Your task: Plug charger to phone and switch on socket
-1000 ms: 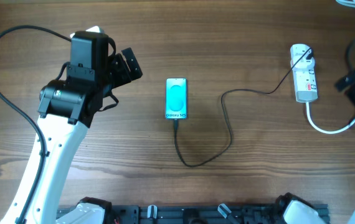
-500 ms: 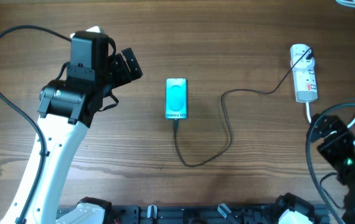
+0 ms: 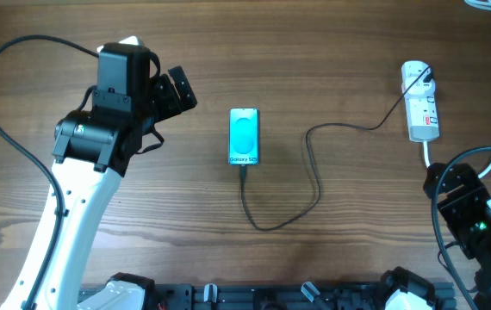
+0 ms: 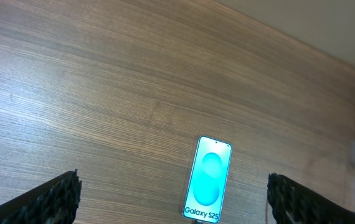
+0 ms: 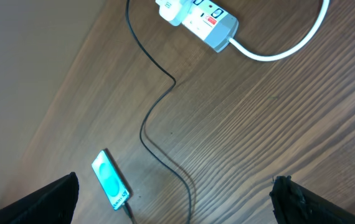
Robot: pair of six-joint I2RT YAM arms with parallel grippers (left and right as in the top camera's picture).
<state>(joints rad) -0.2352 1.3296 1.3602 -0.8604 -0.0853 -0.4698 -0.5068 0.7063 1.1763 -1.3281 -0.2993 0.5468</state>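
Note:
The phone (image 3: 244, 136) lies flat mid-table, turquoise screen up, also in the left wrist view (image 4: 207, 186) and right wrist view (image 5: 110, 180). The thin black charger cable (image 3: 314, 164) runs from the phone's near short edge, loops, and reaches its plug in the white socket strip (image 3: 421, 102), seen too in the right wrist view (image 5: 197, 15). My left gripper (image 4: 174, 208) is open and empty, left of the phone and above the table. My right gripper (image 5: 177, 205) is open and empty, at the near right, below the socket.
The socket's thick white lead (image 3: 452, 176) curves off its near end toward the right edge (image 5: 283, 50). Black robot cables (image 3: 4, 112) loop at the far left. A dark rail (image 3: 263, 297) lines the front edge.
My right arm has swung from beside the socket at the right edge down to the near right corner. The left arm, phone and cable have not moved.

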